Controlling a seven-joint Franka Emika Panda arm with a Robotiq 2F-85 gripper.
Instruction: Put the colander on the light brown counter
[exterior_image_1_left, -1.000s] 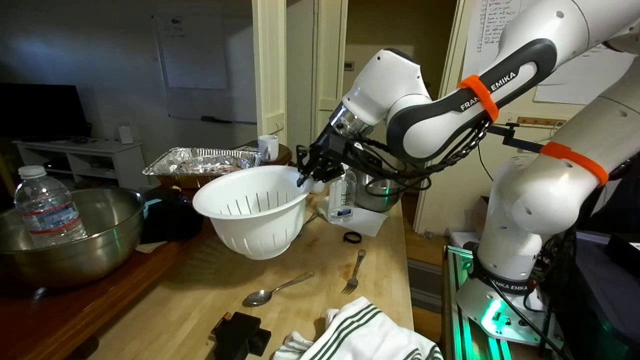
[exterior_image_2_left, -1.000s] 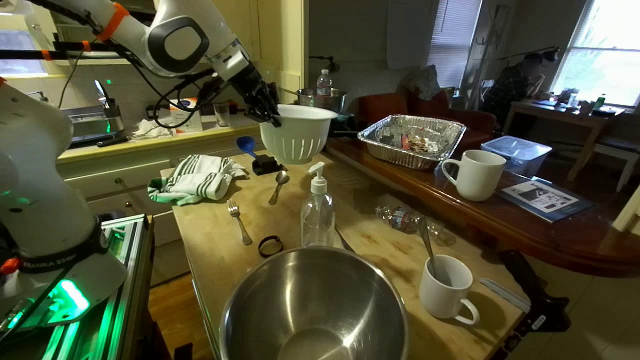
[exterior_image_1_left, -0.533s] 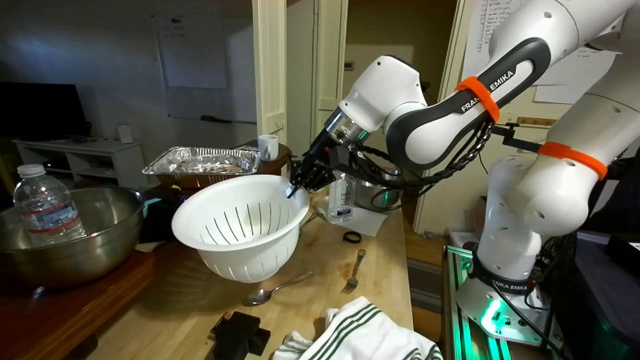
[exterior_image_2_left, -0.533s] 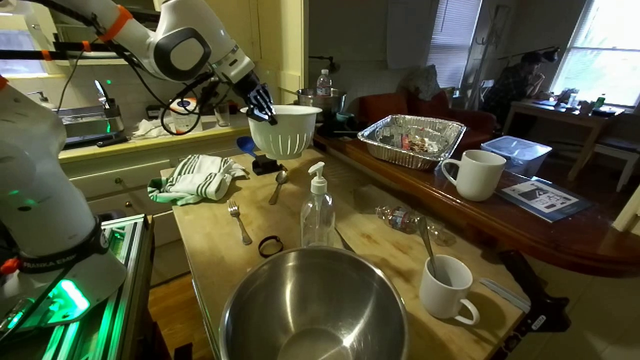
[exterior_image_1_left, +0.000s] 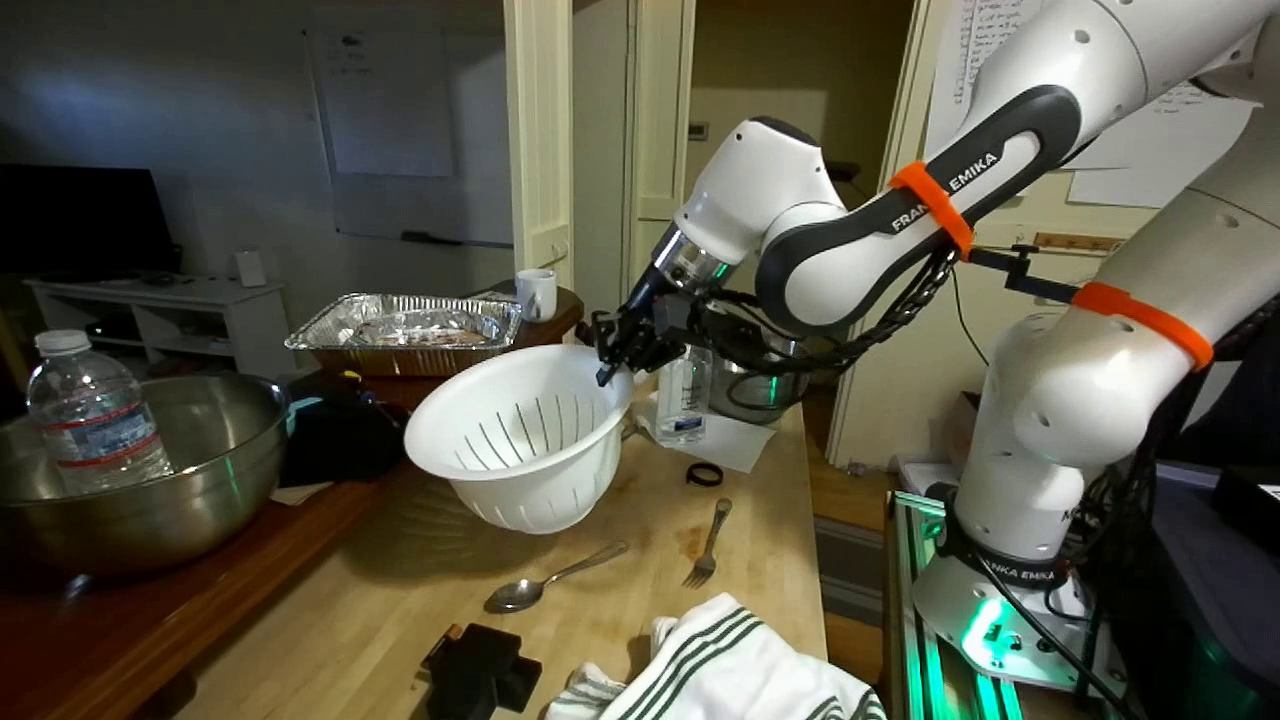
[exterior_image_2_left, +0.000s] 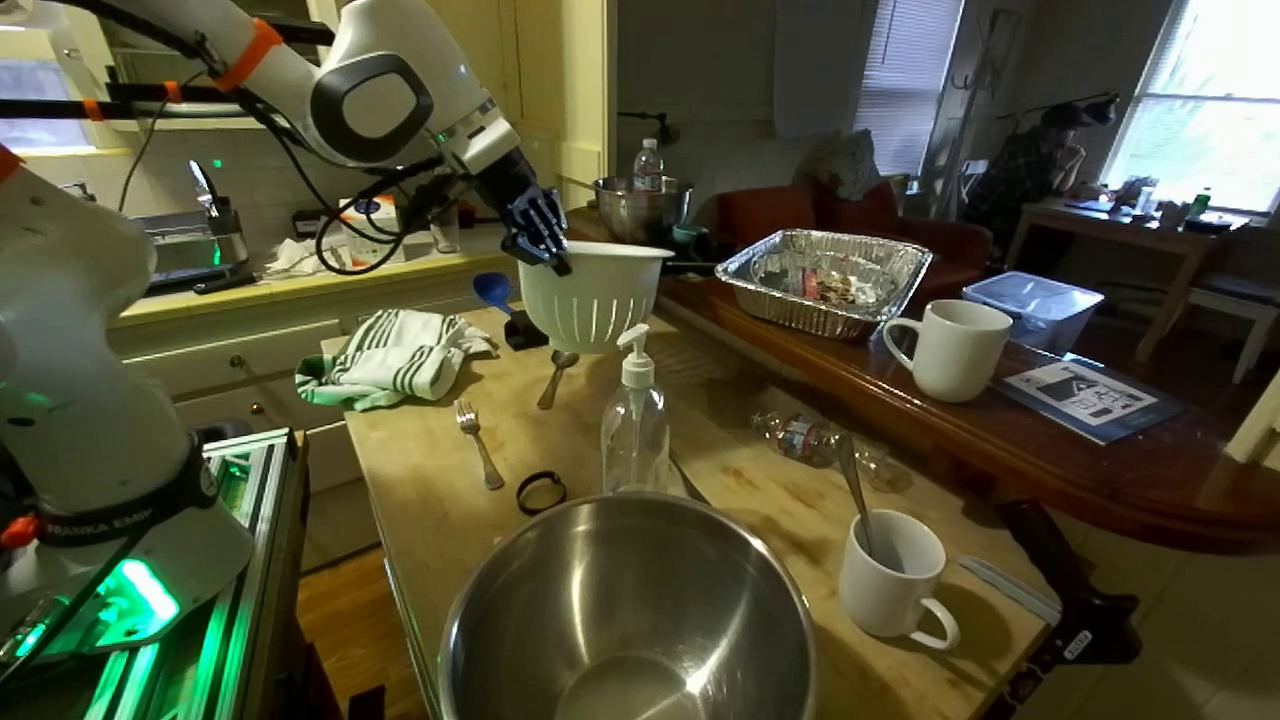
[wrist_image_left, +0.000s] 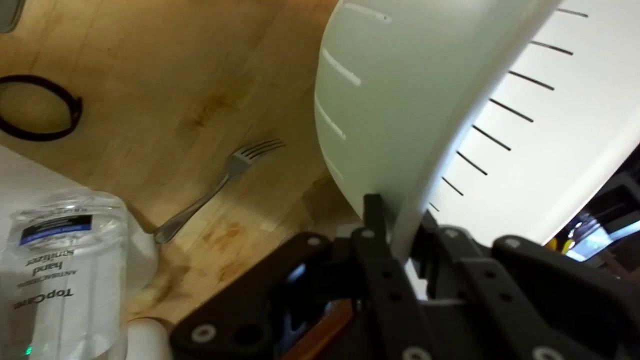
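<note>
Colander (exterior_image_1_left: 520, 440): hung in the air by its wide rim, mouth up, seemingly touching nothing below it.
Gripper (wrist_image_left: 400, 220): held that rim clamped, fingers (wrist_image_left: 375, 220) on either side of the wall; the side away from them dipped a little in an exterior view.
Light brown counter (exterior_image_1_left: 350, 610): ran beneath the load as the target. The step in hand looked like the carry, about to turn into the set-down, which was not yet done.
Colander's base (exterior_image_2_left: 580, 343): probably needed levelling next, then slow lowering until it rested flat; release belonged after that, with the fingers backing clear of the rim.
Spoon (exterior_image_1_left: 538, 588): lay near the likely landing spot, so the base could catch its handle and rock.
Fork (wrist_image_left: 232, 168): lay nearer the counter's edge, seemingly a lesser hazard.
Pump bottle (exterior_image_2_left: 635, 440): stood upright, its nozzle overlapping the colander in an exterior view; how near the two truly were was hard to judge.
Reddish-brown surface (exterior_image_1_left: 180, 610): flanked the counter at a higher level; drifting that way would have missed the target.
</note>
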